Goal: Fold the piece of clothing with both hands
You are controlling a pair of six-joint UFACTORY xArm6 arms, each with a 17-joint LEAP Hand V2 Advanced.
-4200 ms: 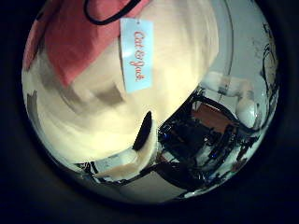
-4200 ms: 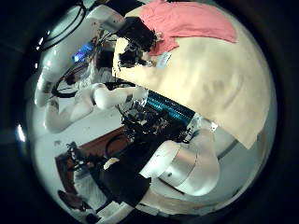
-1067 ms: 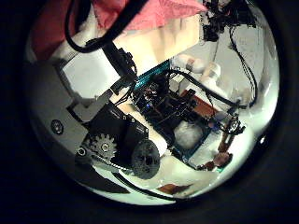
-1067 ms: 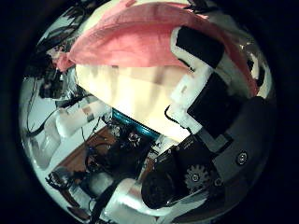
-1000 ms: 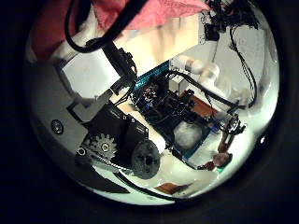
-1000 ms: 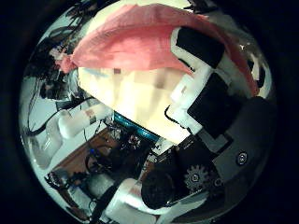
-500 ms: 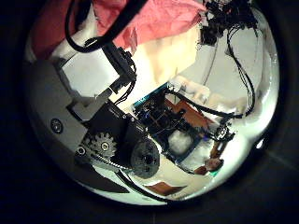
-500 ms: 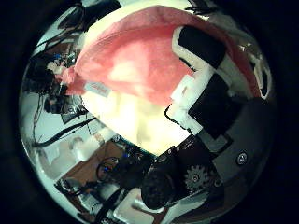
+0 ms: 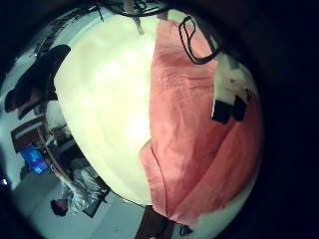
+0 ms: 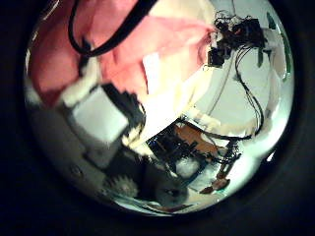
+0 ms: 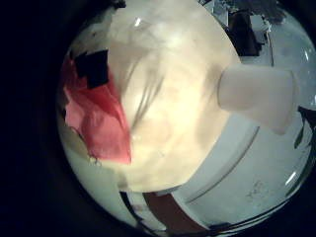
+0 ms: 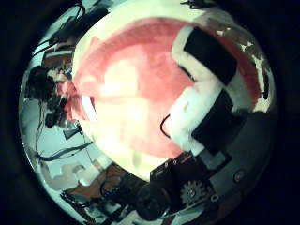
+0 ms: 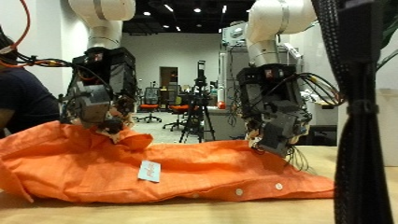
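from the outside view i see a wide orange cloth garment (image 13: 137, 168) spread in soft folds along the pale wooden table (image 13: 187, 213), with a small white tag (image 13: 149, 171) on its front. both arms hang down from above. my left hand (image 13: 97, 93) sits at the garment's raised far edge, fingers curled down into a lifted fold. my right hand (image 13: 277, 117) hangs over the other end, fingers bent downward with the tips close to the cloth; i cannot tell whether they have any of it.

in the left little finger side palm view the garment (image 9: 194, 129) lies along one side of the table (image 9: 105, 100), bare wood beside it.

in the left thumb side palm view the cloth (image 10: 94, 49) is close to the palm, the tag (image 10: 153, 71) at its edge, and the other hand (image 10: 236, 39) farther off.

the right little finger side palm view shows a bunch of cloth (image 11: 97, 114) on the table (image 11: 188, 89).

the right thumb side palm view is mostly filled by cloth (image 12: 131, 84), so it is close to that palm.
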